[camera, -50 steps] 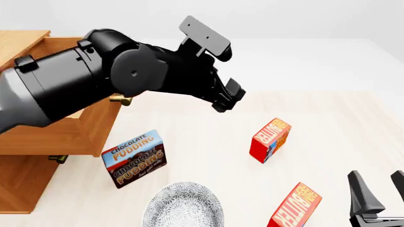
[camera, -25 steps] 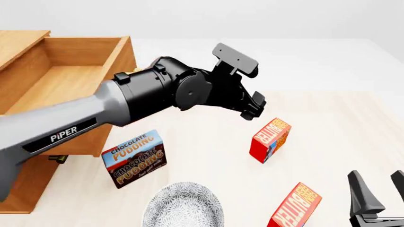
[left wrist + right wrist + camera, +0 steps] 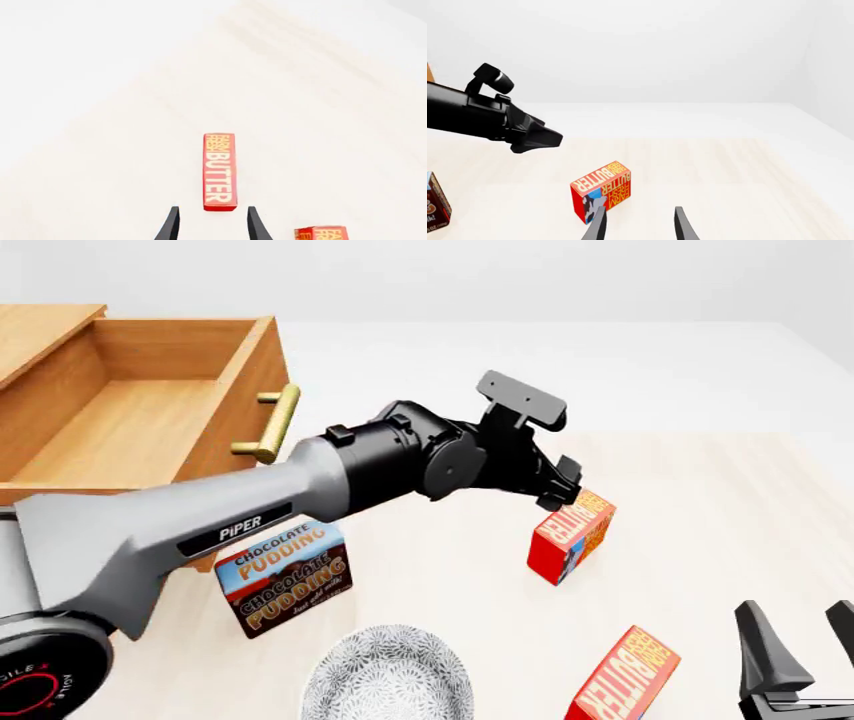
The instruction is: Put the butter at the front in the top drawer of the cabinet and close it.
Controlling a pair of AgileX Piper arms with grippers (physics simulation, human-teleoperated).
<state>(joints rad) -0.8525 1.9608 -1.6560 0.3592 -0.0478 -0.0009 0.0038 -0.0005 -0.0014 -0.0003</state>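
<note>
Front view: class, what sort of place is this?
Probably a simulated test bench, not a real room: two black arms over a pale table, an open-drawered cabinet, grocery cartons like the pudding box, blank white surroundings.

The left arm point(image 3: 200, 530) is a black tube with white "PIPER" lettering, ending in a glossy black wrist housing point(image 3: 427, 455) that carries a flat black camera block point(image 3: 523, 400). Its base joint point(image 3: 40, 680) is a black disc with a red ring. The left claw point(image 3: 210, 225) and the right claw point(image 3: 798, 660) both have slim, tapered black fingers.
</note>
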